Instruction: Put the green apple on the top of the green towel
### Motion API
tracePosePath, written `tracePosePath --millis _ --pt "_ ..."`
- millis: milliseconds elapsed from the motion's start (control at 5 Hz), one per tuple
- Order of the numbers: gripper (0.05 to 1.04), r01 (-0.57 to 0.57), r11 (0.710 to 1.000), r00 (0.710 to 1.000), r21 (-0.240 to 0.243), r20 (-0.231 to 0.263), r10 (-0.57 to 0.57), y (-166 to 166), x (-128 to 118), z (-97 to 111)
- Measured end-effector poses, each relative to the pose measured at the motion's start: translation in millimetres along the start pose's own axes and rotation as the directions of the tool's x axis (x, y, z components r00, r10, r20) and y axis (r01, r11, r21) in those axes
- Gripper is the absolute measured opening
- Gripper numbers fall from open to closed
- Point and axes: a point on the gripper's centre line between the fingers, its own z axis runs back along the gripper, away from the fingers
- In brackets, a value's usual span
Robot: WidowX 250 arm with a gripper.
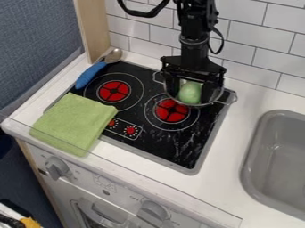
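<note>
The white counter runs from the left edge to the lower right of the frame, with a tiled wall behind it at the top. The black stove takes up the middle. At the right edge sits the grey sink. The black arm hangs from the top edge, right of centre. Left of centre, the green towel lies flat, partly on the stove's left side and partly on the counter. The gripper points down over the metal pot, upper right of centre; whether it is spread or pinching the apple, I cannot tell. The spoon lies at the upper left, its blue handle toward the towel. Two red burners show, one near the towel, one just below the pot. The green apple is smallest, at the pot's opening.
</note>
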Motion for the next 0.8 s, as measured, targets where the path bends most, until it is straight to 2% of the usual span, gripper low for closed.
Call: tracePosePath --millis 200,400,600,800 --pt "0.781 0.023 1.0 1.0 -0.003 0.012 -0.023 -0.6 1.9 0.0" --pt "0.78 0.063 0.998 0.998 0.014 -0.003 -0.063 2.2 0.2 0.1" --pt "0.78 0.142 0.989 0.989 0.034 0.046 -0.143 5.3 5.1 18.4" --pt "0.779 0.215 0.974 0.967 0.067 0.122 -0.222 18.0 -1.5 47.8"
